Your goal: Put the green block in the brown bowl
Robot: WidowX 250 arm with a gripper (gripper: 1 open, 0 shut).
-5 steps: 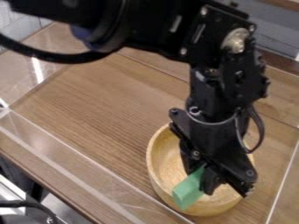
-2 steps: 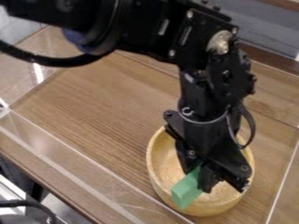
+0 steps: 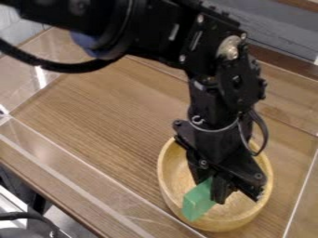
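The green block (image 3: 198, 201) hangs tilted from my gripper (image 3: 211, 189), which is shut on its upper end and points straight down. Block and fingers are inside the rim of the brown bowl (image 3: 169, 170), low over its near side. The bowl is a shallow light wooden dish at the lower right of the table; my black arm covers much of its far half. Whether the block's lower tip touches the bowl floor I cannot tell.
A wood-grain tabletop (image 3: 99, 102) spreads to the left and behind the bowl. A clear plastic wall (image 3: 50, 153) runs along the table's near-left edge, close to the bowl. The bulky black arm (image 3: 187, 46) reaches in from the top left.
The arm's upper part has shifted slightly left. The gripper and the block stay over the bowl's near side, with the grip unchanged.
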